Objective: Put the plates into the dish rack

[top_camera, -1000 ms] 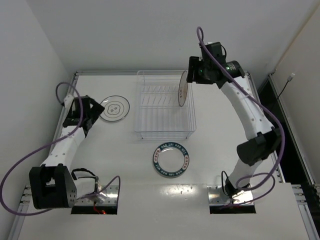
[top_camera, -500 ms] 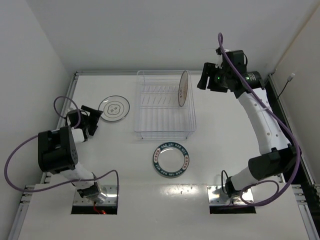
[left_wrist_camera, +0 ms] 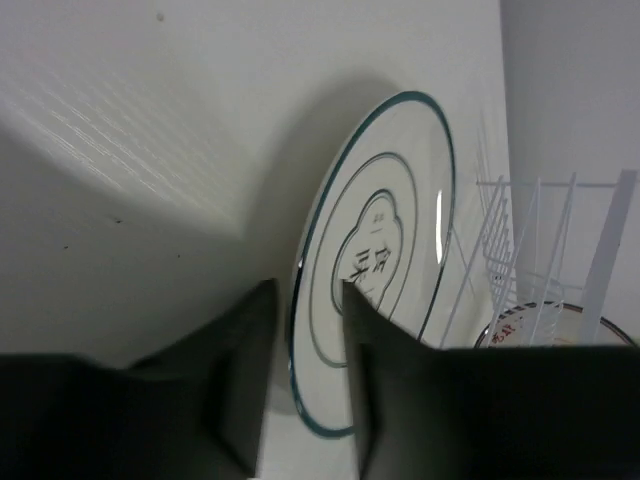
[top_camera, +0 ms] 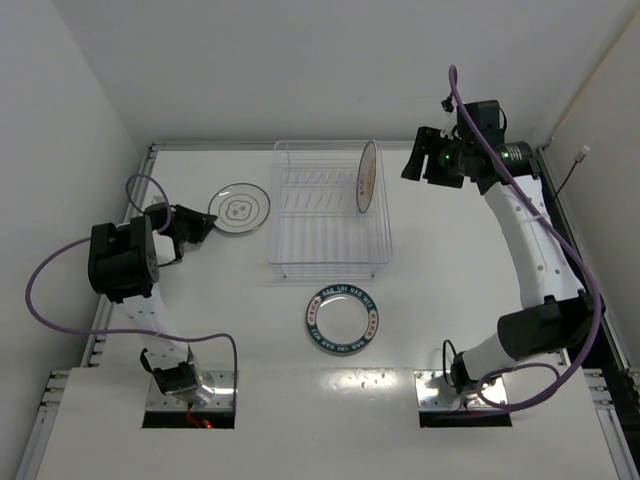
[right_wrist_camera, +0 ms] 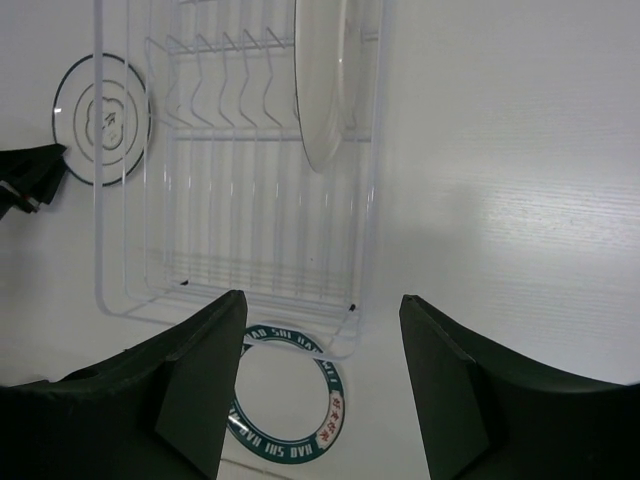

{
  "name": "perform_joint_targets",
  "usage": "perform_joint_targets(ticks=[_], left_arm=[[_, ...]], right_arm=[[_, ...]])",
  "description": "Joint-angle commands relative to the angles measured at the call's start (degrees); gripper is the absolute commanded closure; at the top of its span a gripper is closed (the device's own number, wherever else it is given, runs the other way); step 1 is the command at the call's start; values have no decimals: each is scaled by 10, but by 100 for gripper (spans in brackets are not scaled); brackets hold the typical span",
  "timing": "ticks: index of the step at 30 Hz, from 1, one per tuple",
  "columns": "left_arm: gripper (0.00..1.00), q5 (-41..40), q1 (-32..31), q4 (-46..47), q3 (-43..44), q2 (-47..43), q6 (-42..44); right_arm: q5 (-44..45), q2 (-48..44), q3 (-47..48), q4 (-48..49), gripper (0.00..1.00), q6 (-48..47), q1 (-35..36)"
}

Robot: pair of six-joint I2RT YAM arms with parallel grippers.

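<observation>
The white plate with a thin black rim (top_camera: 240, 208) (left_wrist_camera: 385, 230) lies left of the dish rack (top_camera: 328, 262) (right_wrist_camera: 100, 200). Its left edge is tipped up. My left gripper (top_camera: 207, 222) (left_wrist_camera: 308, 290) is closing on that plate's left rim, one finger on each face. The plate with the orange-brown band (top_camera: 367, 177) (right_wrist_camera: 320, 90) stands upright in the rack's right end. A teal lettered plate (top_camera: 342, 318) (right_wrist_camera: 285, 395) lies flat on the table in front of the rack. My right gripper (top_camera: 425, 162) (right_wrist_camera: 322, 300) hangs open and holds nothing, high up to the right of the rack.
The rack's tines (right_wrist_camera: 225, 85) left of the standing plate hold nothing. White walls close the table at the back and left. A raised table edge (top_camera: 150, 160) runs behind my left arm.
My left gripper has reached the black-rimmed plate and is closing on its rim, and the plate has shifted a little right and back. My right arm has drawn away from the rack to the right.
</observation>
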Motion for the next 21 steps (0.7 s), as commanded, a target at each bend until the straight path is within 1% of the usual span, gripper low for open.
perform_joint_targets(ticks=[1, 2, 3, 5, 6, 8, 9, 11, 14, 16, 17, 18, 19, 20, 21], left_arm=[[80, 44, -7, 18, 23, 26, -4], [89, 50, -7, 18, 23, 26, 1], [100, 50, -7, 23, 23, 19, 1], [100, 44, -7, 23, 30, -7, 6], [100, 39, -7, 23, 48, -15, 1], [100, 33, -1, 35, 65, -42, -20], [100, 23, -1, 35, 76, -51, -46], [100, 11, -1, 41, 119, -66, -62], [100, 11, -1, 13, 193, -87, -82], [100, 5, -6, -6, 228, -116, -82], [100, 5, -12, -24, 233, -129, -82], [100, -1, -12, -30, 233, -142, -82], [100, -1, -19, -30, 233, -154, -82], [100, -1, -24, -40, 233, -180, -88], [100, -1, -31, -47, 233, -192, -88]], right_arm=[[-23, 5, 22, 1, 40, -3, -9], [-28, 5, 22, 1, 40, -3, -9], [-28, 12, 29, 1, 40, -3, -9], [-33, 12, 29, 6, 40, -3, -9], [-42, 12, 29, 6, 40, -3, -9], [-59, 12, 29, 17, 40, -3, -9], [-74, 12, 29, 17, 40, -3, -9], [-90, 12, 29, 23, 40, -3, -9], [-126, 12, 16, 42, 40, -3, -9], [-168, 12, 5, 67, 40, -3, -9], [-186, 12, -10, 77, 39, 3, -9], [-228, 12, -20, 90, 39, 12, -9], [-250, 12, -28, 104, 39, 17, -9], [-296, 7, -49, 136, 37, 23, -9], [-319, 7, -60, 154, 37, 41, -9]])
